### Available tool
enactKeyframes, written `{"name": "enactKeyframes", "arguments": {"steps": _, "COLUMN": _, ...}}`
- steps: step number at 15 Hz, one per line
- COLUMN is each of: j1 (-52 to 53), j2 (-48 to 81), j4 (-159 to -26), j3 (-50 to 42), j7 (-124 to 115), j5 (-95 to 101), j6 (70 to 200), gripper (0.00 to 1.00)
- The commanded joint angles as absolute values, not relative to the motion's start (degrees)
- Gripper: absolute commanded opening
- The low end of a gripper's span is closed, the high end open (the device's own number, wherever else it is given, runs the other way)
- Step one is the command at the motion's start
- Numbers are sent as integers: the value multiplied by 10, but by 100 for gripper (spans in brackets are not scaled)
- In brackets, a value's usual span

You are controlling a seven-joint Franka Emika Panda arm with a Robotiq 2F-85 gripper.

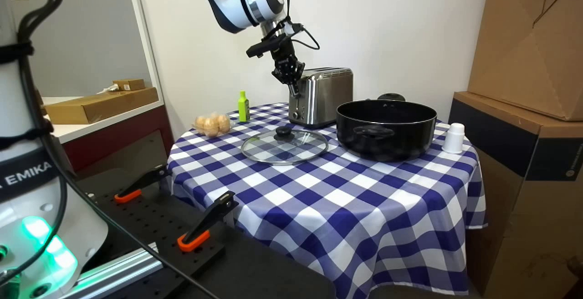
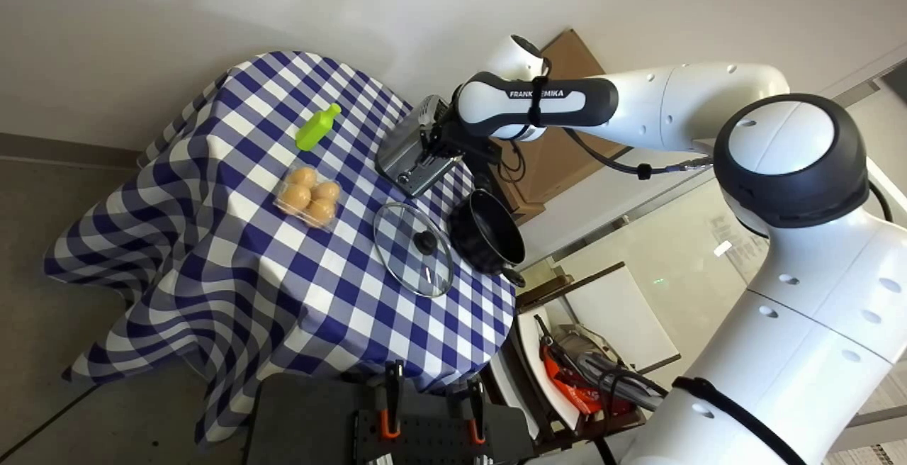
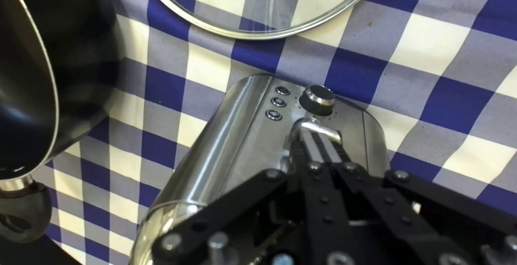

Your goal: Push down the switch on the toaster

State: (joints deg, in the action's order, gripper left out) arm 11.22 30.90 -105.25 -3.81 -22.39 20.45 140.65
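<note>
– Found the toaster?
– Yes, standing upright on the tabletop, just beside the pot, with the lid near its knob end.
– How to describe the claw?
– Closed, with fingers side by side and holding nothing visible. Angled down right at the switch, on the same end as the knob.
– Touching it?
– Touching or just short of it; unable to tell which.
– Able to spot more?
– Yes, can see eggs near the bottle in both exterior views.
</note>
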Motion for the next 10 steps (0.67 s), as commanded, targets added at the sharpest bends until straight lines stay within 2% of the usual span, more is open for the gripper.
{"name": "enactKeyframes", "arguments": {"steps": 1, "j1": 121, "j2": 354, "j4": -1019, "j3": -50, "j7": -227, "j5": 202, "j6": 1413, "gripper": 0}}
{"name": "enactKeyframes", "arguments": {"steps": 10, "j1": 126, "j2": 395, "j4": -1002, "j3": -50, "j7": -223, "j5": 197, "j6": 1408, "gripper": 0}}
